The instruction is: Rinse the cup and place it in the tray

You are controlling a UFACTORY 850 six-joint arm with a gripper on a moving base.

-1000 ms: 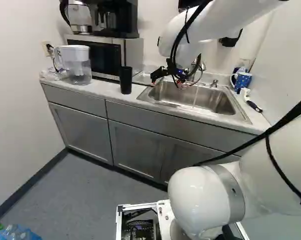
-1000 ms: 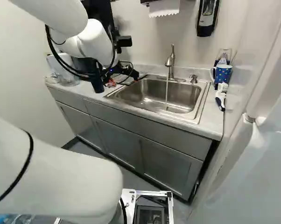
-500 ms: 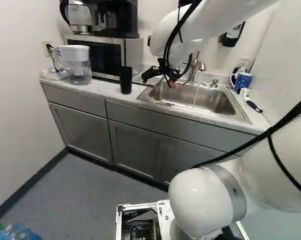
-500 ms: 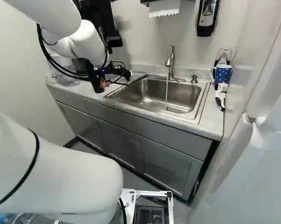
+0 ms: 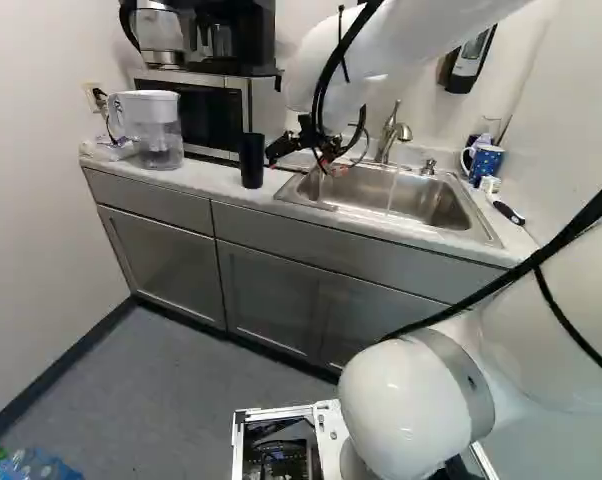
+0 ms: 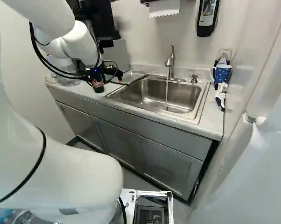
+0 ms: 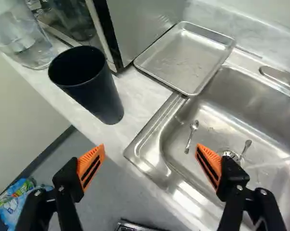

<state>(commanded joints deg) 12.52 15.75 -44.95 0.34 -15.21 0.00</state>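
Note:
In the left base view my gripper (image 5: 301,164) hangs over the counter's sink end, just right of the black cup (image 5: 251,160). The cup (image 7: 89,84) stands upright on the counter, its dark mouth facing up. Seen from the wrist, my gripper (image 7: 150,147) is open, nothing between its orange pads; the cup is ahead, toward one finger's side, apart from both. A shallow metal tray (image 7: 183,58) lies between the microwave and the sink (image 7: 171,149), one corner over the sink's rim. Water (image 6: 166,91) runs from the faucet (image 6: 170,60).
Two spoons (image 7: 191,134) lie in the basin near the drain. Beyond the cup are a water pitcher (image 5: 153,130) and the microwave (image 5: 211,112). A blue mug (image 6: 222,73) and a brush (image 6: 220,96) stand and lie right of the sink.
My arm has swung leftward in both base views, bringing the gripper from over the sink closer to the cup. The cup stays where it was; the base has not moved.

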